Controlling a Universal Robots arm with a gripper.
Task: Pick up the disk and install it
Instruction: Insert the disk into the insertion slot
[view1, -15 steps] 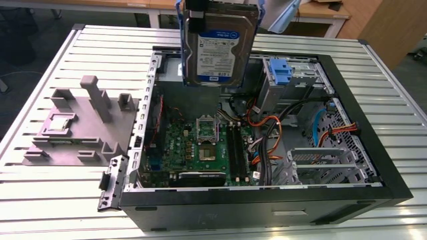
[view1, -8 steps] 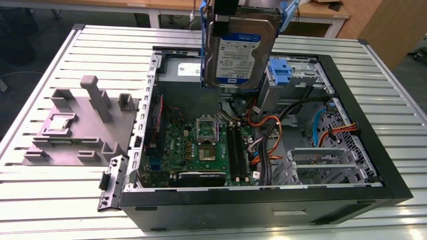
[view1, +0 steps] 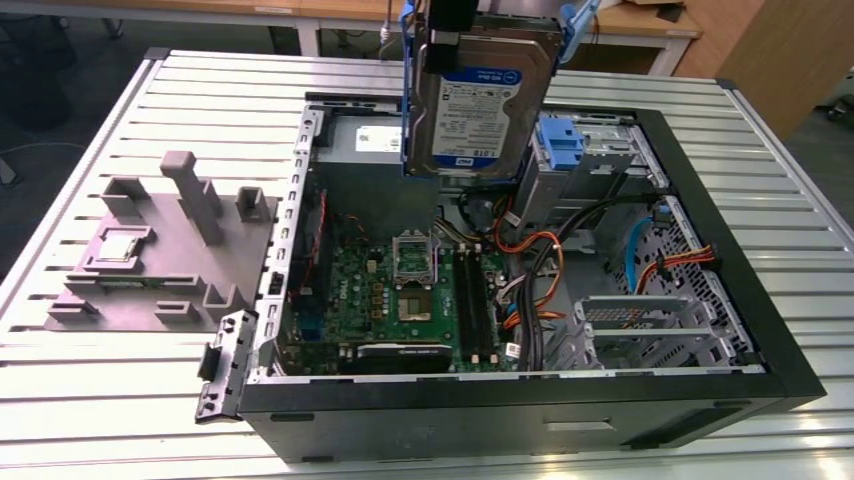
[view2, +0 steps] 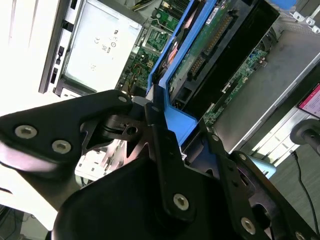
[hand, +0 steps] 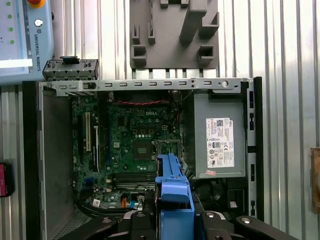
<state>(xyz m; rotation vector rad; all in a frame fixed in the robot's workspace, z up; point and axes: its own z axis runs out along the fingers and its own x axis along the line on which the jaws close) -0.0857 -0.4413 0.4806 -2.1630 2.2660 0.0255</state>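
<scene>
The disk (view1: 483, 100), a silver-grey hard drive with a white-and-blue label and a blue plastic frame along its edges, hangs upright above the back of the open computer case (view1: 787, 350). My gripper (view1: 457, 25) is shut on the disk's top edge, at the blue frame. In the second wrist view the black fingers (view2: 159, 131) clamp the blue frame (view2: 176, 120), and the disk's green circuit side (view2: 207, 47) runs away from them. In the first wrist view my gripper (hand: 174, 222) holds the blue frame (hand: 173, 192) over the case's inside.
The case lies open on a slatted metal table (view1: 120, 390). Inside it are the motherboard (view1: 400, 290), orange cables (view1: 534, 270), a metal drive cage (view1: 641, 320), a blue bracket (view1: 562, 145) and a grey box with a white sticker (hand: 220, 142). A grey fixture (view1: 147, 250) stands beside the case.
</scene>
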